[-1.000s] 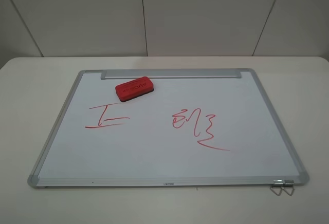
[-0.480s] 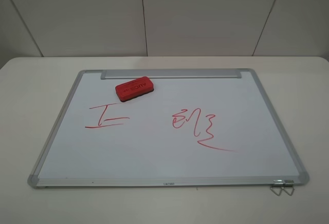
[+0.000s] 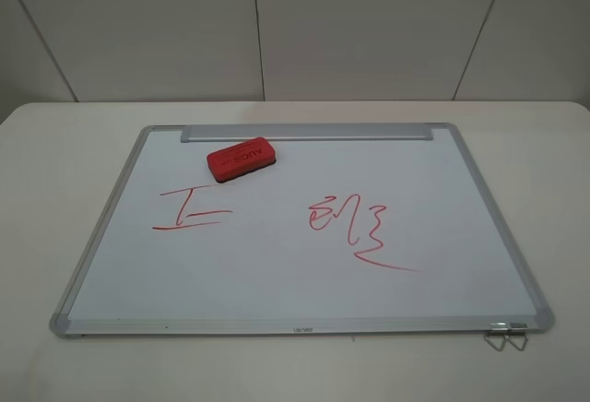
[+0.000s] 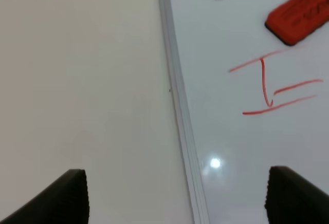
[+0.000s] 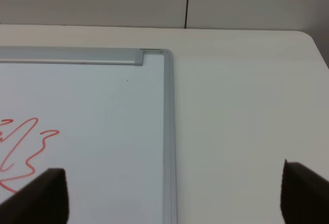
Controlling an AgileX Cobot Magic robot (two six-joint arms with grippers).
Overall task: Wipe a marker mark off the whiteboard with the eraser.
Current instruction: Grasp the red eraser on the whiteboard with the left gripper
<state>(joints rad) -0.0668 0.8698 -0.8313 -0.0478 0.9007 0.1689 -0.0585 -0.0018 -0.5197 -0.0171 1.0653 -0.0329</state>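
The whiteboard [image 3: 304, 282] lies flat on the table, its silver tray bar [image 3: 309, 132] at the far edge. The red eraser [image 3: 241, 158] rests on the board's far left part, just in front of the bar. The marker mark [image 3: 191, 210], a thin red I with a long stroke, is on the left half, a little nearer than the eraser. Neither arm shows in the exterior high view. My left gripper [image 4: 177, 198] hangs open over the board's left frame, with the eraser [image 4: 300, 13] and the mark [image 4: 275, 88] ahead. My right gripper [image 5: 175, 196] is open, well short of the board's far right corner.
A larger red scribble [image 3: 355, 227] with a slanted tail covers the board's right half, and its edge shows as the scribble [image 5: 23, 152] in the right wrist view. Small metal hangers [image 3: 505, 336] stick out at the board's near right corner. A panelled wall stands behind the table.
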